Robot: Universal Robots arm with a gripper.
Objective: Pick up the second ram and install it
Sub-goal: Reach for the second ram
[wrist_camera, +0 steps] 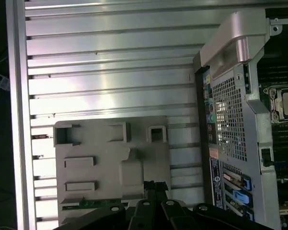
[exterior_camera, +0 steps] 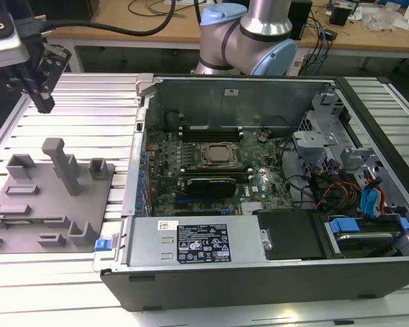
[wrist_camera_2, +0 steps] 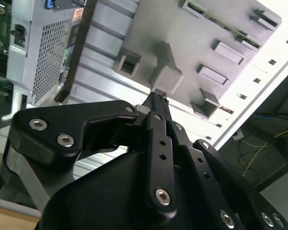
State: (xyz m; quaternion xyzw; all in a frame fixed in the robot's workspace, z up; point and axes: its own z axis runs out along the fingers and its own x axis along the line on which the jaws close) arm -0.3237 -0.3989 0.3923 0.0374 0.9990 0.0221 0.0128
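Gripper [exterior_camera: 42, 102]: hangs above the ribbed metal table [exterior_camera: 95, 109], high over the grey holder tray [exterior_camera: 54, 204] by its tall post, on the exterior view's left and well apart from the open computer case [exterior_camera: 258, 279]
Jaws: drawn narrow, tips almost meeting, nothing between them; both wrist views show the black fingers [wrist_camera_2: 159, 143] converging over the tray
Second ram: a thin green strip standing in a long slot across the tray, in the first wrist view [wrist_camera: 93, 203] just beside the fingertips [wrist_camera: 148, 186], in the second wrist view [wrist_camera_2: 220, 24] across the tray's upper part; not touched by the gripper
Tray, exterior view: tall upright post [exterior_camera: 61, 163] and several low blocks standing on it
Tray, first wrist view: seen from straight above, with square pockets [wrist_camera: 155, 134]
Case, exterior view: motherboard [exterior_camera: 190, 194], CPU socket [exterior_camera: 221, 155], long black slots with white end clips [exterior_camera: 211, 128] beyond the socket, power supply [exterior_camera: 197, 242] along the near wall
Case, wrist views: perforated rear panel next to the tray
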